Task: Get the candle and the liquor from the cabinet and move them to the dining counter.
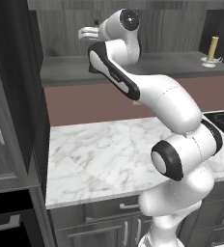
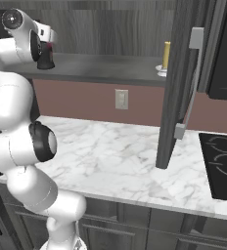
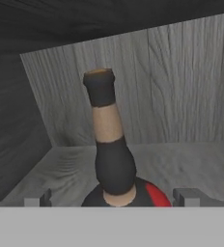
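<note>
Your hand (image 3: 112,198) stands wide and released around the liquor (image 3: 111,154) on the cabinet (image 3: 191,77) shelf, positioned to close on its body.

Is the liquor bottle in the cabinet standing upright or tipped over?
Upright. In the hand view the liquor bottle stands on the cabinet shelf, neck rising with its dark cap on top, leaning only slightly.

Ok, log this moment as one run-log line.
gripper: open, either side of the liquor | liquor: upright in cabinet, not gripped | candle: on shelf, untouched
</note>
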